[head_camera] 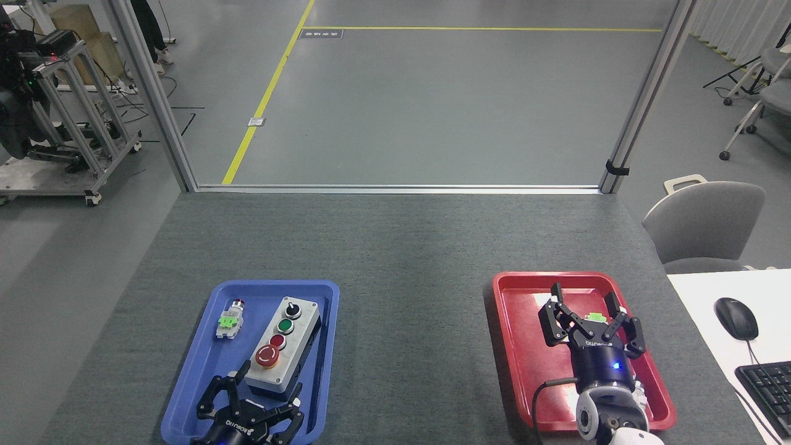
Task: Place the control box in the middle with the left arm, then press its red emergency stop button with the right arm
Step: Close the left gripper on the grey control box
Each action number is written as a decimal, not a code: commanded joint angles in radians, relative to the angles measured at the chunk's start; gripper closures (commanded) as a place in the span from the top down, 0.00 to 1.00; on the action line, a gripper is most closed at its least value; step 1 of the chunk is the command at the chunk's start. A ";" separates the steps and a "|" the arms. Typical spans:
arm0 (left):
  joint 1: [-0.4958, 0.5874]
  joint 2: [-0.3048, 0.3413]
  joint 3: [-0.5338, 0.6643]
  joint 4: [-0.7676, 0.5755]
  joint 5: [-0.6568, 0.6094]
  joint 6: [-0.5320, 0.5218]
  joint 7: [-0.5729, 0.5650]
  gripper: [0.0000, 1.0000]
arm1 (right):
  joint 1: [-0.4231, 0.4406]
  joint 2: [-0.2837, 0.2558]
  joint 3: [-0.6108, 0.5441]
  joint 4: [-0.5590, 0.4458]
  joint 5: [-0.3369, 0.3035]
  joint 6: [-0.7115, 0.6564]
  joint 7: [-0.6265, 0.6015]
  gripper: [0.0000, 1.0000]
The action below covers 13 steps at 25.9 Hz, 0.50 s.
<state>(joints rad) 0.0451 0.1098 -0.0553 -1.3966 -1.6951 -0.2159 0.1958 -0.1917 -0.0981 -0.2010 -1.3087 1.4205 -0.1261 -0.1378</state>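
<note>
The box point(283, 346) sits in the blue tray point(185, 405). The left gripper point(256, 402) is wide open at the box's near end, holding nothing. It should slide its fingers around the grey sides, then squeeze, staying clear of the stop button point(267, 356). The right gripper point(587, 315) waits open and empty over the red tray point(513, 346). It has white letters, too small to read.

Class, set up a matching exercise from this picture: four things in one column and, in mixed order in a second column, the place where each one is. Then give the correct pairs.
Things:
1. control box
2. left tool
3. right tool
4. computer mouse

Places:
A. above the red tray
B. on the white desk
C. lying in the blue tray, right half
D. at the near end of the blue tray, just below the box

Pairs: 1-C, 2-D, 3-A, 4-B
</note>
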 commanded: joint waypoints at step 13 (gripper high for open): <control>-0.073 -0.013 -0.051 0.117 -0.028 0.128 0.001 0.98 | 0.000 0.008 0.002 0.000 0.001 0.002 0.000 1.00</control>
<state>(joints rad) -0.0062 0.1046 -0.0874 -1.3128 -1.7224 -0.1068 0.1955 -0.1918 -0.0918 -0.1997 -1.3085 1.4217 -0.1250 -0.1379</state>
